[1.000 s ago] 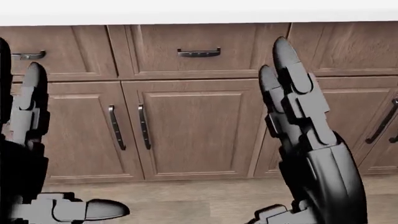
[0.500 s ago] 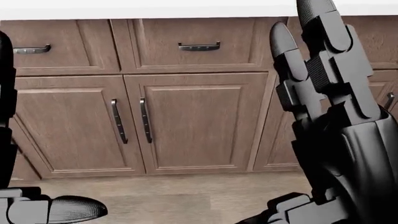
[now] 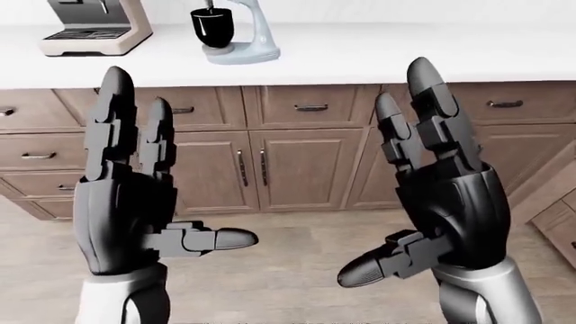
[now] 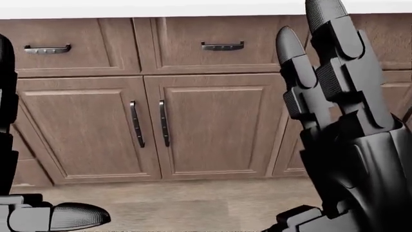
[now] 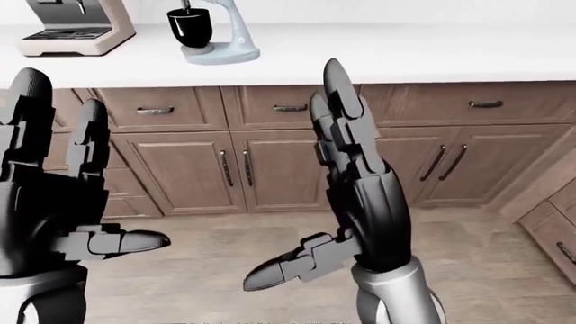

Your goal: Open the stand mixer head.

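Item one: our left hand (image 3: pixel 126 202), dark grey, three-fingered, raised at about 8 o'clock in the left-eye view. We record its fingers (image 3: pixel 115 115) straight and upright, thumb stuck out sideways toward 3 o'clock; the hand is spread wide and holds nothing.

Item two: beige box-shaped coffee machine (image 3: pixel 92 25), on the white countertop (image 3: pixel 405 54) at 11 o'clock, cut off by the top edge.

Item three: pale blue stand mixer (image 3: pixel 236 32) with a glossy black bowl (image 3: pixel 213 28), the task's thing. It stands on the same countertop just right of the coffee machine, near 12 o'clock, well apart from both our hands. The top edge crops its head, so we cannot tell whether the head is raised or lowered.

Item four: brown wooden panelled cabinet doors and drawers (image 4: pixel 206 121) with dark metal bar handles (image 4: pixel 136 123), filling the band below the countertop. In the head view a pair of upright handles sits side by side at about 9 o'clock of centre.

Item five: our right hand (image 3: pixel 446 196), same build, raised at about 4 o'clock in the left-eye view. Its fingers point up toward 12 o'clock, thumb angled down toward 8 o'clock; wide open, gripping nothing.

Item six: light tan wood-look floor (image 3: pixel 297 270), beneath both hands.
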Robot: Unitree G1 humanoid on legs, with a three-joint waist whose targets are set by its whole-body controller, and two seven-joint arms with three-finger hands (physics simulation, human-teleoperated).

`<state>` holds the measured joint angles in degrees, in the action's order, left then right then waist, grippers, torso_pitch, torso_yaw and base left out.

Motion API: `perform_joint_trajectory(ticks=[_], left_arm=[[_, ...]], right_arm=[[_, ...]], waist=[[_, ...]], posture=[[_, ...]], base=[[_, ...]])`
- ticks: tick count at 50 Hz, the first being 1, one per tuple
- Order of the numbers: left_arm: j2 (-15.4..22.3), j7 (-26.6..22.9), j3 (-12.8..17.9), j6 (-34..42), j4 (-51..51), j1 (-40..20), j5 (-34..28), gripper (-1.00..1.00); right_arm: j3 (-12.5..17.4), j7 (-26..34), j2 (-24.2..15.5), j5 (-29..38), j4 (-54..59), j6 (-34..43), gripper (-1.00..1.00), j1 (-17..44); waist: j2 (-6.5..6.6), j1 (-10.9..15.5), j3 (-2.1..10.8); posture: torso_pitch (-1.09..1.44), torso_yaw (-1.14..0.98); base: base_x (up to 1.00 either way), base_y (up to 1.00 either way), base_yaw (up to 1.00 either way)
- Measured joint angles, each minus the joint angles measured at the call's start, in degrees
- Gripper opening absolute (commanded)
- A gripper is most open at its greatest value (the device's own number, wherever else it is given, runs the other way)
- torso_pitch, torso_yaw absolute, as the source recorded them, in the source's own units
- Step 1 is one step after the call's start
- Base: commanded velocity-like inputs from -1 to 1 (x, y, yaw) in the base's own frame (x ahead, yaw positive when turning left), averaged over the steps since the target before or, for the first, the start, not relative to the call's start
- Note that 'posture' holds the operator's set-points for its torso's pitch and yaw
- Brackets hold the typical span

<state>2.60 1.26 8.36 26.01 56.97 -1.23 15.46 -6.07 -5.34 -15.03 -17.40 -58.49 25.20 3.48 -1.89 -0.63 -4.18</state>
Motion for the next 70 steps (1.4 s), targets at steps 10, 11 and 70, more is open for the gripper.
perform_joint_trajectory(ticks=[10, 11, 70], left_arm=[[-0.02, -0.82, -0.76, -0.21, 1.22, -0.54, -0.09, 1.00], [0.00, -0.87, -0.61, -0.40, 1.55, -0.68, -0.04, 1.00], [0.32, -0.42, 0.61, 0.59, 1.68, -0.88, 0.42, 1.00]], right_arm=[[0.71, -2.43, -2.10, -2.12, -0.35, -1.62, 1.00, 0.38], [0.58, -2.55, -2.28, -2.29, -0.42, -1.92, 1.00, 0.39], [1.22, -5.26, -3.26, -4.98, -1.06, -2.97, 1.00, 1.06]], waist=[[0.79, -0.33, 2.66], [2.19, -0.67, 2.42], [1.36, -0.53, 0.89]], posture=[[0.00, 0.00], [0.00, 0.00], [0.00, 0.00]], base=[[0.00, 0.39, 0.00], [0.00, 0.80, 0.00], [0.29, 0.12, 0.00]])
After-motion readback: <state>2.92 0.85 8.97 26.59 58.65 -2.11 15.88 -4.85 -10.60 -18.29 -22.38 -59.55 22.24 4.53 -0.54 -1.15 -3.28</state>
